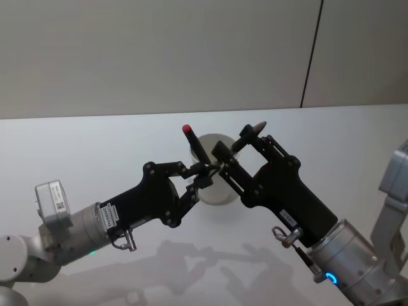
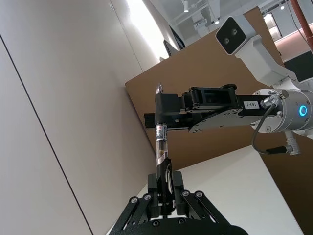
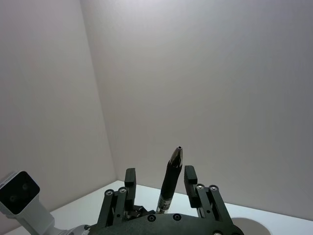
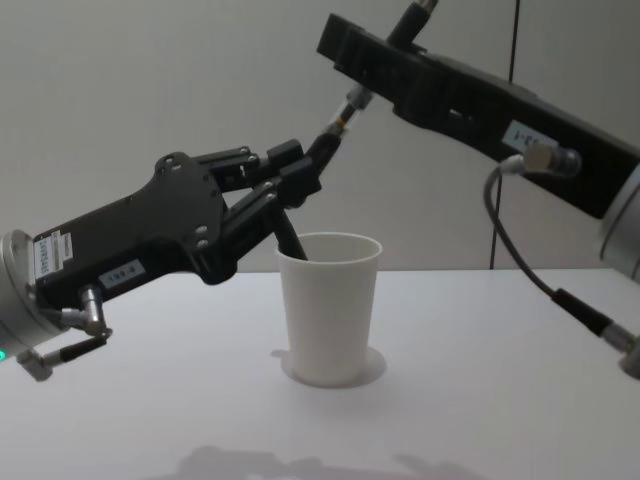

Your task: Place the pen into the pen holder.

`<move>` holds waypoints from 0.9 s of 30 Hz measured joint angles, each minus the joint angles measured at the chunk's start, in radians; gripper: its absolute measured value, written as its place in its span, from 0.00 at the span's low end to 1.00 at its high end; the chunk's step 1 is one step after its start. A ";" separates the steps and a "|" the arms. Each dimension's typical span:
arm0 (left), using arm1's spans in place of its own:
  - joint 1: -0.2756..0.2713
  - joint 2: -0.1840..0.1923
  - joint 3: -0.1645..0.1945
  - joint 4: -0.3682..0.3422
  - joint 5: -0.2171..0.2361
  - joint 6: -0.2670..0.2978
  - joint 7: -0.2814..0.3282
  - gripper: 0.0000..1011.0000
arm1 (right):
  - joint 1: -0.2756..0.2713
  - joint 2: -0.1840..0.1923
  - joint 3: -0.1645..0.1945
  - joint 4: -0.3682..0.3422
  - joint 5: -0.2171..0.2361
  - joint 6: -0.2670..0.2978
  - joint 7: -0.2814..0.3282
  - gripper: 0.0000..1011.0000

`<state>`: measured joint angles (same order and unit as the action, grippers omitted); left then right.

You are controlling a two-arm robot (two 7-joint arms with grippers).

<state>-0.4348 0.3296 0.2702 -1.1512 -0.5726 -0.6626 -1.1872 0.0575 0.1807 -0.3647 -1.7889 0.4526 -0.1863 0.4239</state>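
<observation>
A dark pen (image 1: 255,129) slants up over the white paper cup that is the pen holder (image 1: 218,191), its pointed tip uppermost. My left gripper (image 1: 207,169) is shut on the pen's lower end, just above the cup's left rim (image 4: 300,245). My right gripper (image 1: 239,143) reaches in from the right and is open. Its fingers (image 3: 190,175) stand apart on either side of the pen's upper part (image 3: 171,176). The left wrist view shows the pen (image 2: 161,147) rising from my left fingers to the right gripper (image 2: 166,105). A second dark stick with a red end (image 1: 194,145) leans at the cup's left rim.
The cup (image 4: 330,310) stands upright in the middle of a white table (image 1: 95,146), with a pale wall close behind. A grey part of the robot (image 1: 395,191) stands at the right edge. Bare tabletop lies to the left and right of the cup.
</observation>
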 joint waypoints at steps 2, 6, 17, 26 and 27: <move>0.000 0.000 0.000 0.000 0.000 0.000 0.000 0.18 | -0.002 0.001 0.000 -0.004 0.001 -0.002 -0.002 0.58; 0.000 0.000 0.000 0.000 0.000 0.000 0.000 0.18 | -0.006 0.004 -0.001 -0.010 0.002 -0.006 -0.007 0.47; 0.000 0.000 0.000 0.000 0.000 0.000 0.000 0.18 | -0.012 0.011 0.000 -0.023 0.005 -0.010 -0.015 0.12; 0.000 0.000 0.000 0.000 0.000 0.000 0.000 0.18 | -0.013 0.013 0.000 -0.027 0.005 -0.011 -0.020 0.12; 0.000 0.000 0.000 0.000 0.000 0.000 0.000 0.18 | -0.013 0.013 0.000 -0.028 0.005 -0.011 -0.021 0.12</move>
<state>-0.4348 0.3295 0.2702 -1.1516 -0.5730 -0.6627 -1.1872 0.0443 0.1941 -0.3647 -1.8165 0.4575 -0.1973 0.4031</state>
